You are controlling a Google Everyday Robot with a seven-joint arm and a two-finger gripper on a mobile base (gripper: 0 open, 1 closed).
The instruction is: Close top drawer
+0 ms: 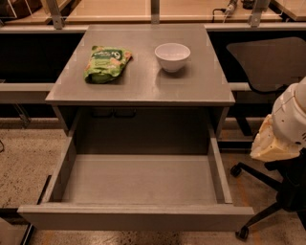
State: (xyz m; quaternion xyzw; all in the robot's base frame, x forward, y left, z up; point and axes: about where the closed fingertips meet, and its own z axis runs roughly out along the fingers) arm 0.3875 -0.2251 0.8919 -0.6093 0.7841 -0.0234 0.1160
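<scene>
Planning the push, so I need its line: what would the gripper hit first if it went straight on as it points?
The gripper, right of the cabinet, seems to point nearly straight down; it would probably meet the chair base or the floor beside the open drawer first, though depth is unclear.

Setting: an office-type workroom, by my reading.
Furniture: grey cabinet (pixel 143 91) with its wide drawer (pixel 138 217) pulled out, set in front of a row of light wooden desktops (pixel 119 9) on metal posts.
Seating: office chair (pixel 267 62) with a dark backrest at the right, and a castor base (pixel 243 233) below.
Floor: hard, speckled floor (pixel 24 162).
Wiring: cable (pixel 229 7) on the rear desktop.
Cabinet top: snack bag (pixel 107 62) and white bowl (pixel 172 56).
My gripper (pixel 273 146): at the right edge, beside the chair, apart from the cabinet.
</scene>
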